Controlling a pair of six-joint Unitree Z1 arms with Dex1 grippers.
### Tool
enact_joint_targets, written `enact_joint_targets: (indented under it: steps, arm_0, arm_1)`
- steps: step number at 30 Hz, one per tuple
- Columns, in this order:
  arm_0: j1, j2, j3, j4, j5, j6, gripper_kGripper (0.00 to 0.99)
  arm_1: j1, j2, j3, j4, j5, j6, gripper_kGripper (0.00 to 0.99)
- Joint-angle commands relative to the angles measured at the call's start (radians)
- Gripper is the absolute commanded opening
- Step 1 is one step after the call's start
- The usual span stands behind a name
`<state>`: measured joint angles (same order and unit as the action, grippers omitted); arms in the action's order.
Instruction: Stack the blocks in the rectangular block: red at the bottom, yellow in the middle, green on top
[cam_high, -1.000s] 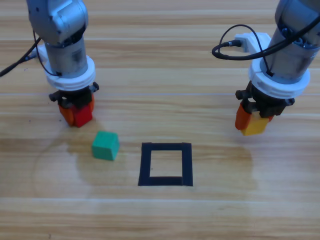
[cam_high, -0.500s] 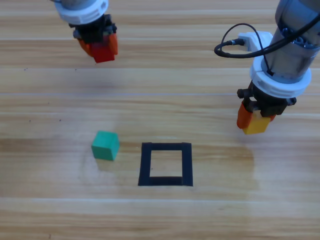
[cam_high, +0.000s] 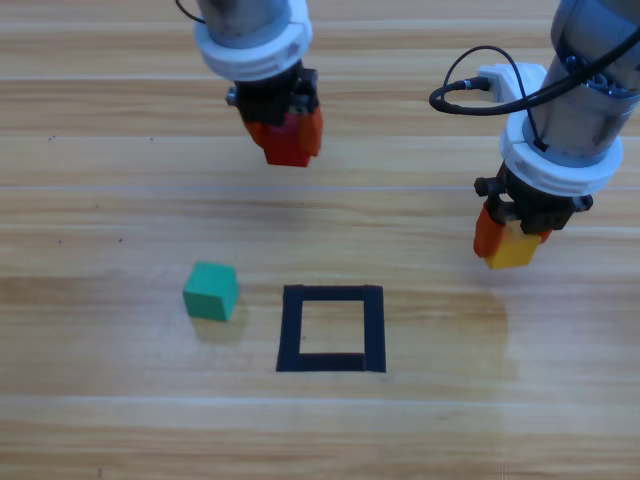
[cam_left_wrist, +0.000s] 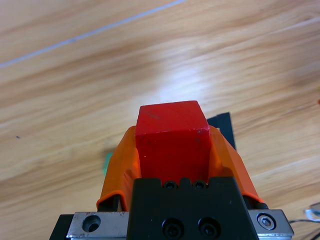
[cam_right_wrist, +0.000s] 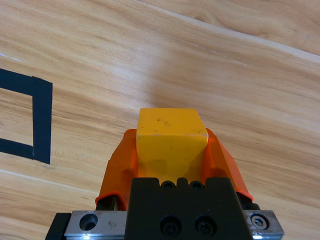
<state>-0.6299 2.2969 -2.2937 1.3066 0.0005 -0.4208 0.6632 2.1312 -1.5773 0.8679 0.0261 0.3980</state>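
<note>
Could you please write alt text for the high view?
Left gripper holds the red cube above the table; right gripper holds the yellow cube. The green cube sits left of the empty black tape rectangle.

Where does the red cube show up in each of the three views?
High view: red cube in the left claw, upper middle, above the black tape rectangle.
Left wrist view: centre, clamped between the jaws.
Right wrist view: not in it.
Shared landmark: the tape rectangle.

Both grey arms ended in orange-jawed grippers, the left gripper (cam_high: 285, 138) and right gripper (cam_high: 508, 243), with black screw-studded bodies; a black cable looped beside the right arm.
</note>
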Motion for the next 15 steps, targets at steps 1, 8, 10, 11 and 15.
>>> enact_joint_targets:
  steps: [1,8,10,11,15]
  arm_0:
    - [-0.06,0.009,0.013,0.016,-0.008,-0.082,0.0]
    - [-0.085,0.012,0.097,0.019,-0.001,-0.274,0.0]
    - [-0.099,0.016,0.117,0.017,-0.004,-0.308,0.0]
    - [-0.105,0.019,0.123,0.017,-0.005,-0.319,0.0]
    - [-0.145,0.022,0.145,0.019,-0.007,-0.349,0.0]
  arm_1:
    - [-0.017,-0.036,0.031,-0.014,0.023,0.002,0.163]
    - [-0.017,-0.031,0.029,-0.014,0.035,-0.007,0.163]
    - [-0.017,-0.033,0.029,-0.014,0.037,-0.007,0.163]
    - [-0.017,-0.033,0.029,-0.015,0.037,-0.007,0.163]
    - [-0.017,-0.033,0.031,-0.014,0.038,-0.008,0.163]
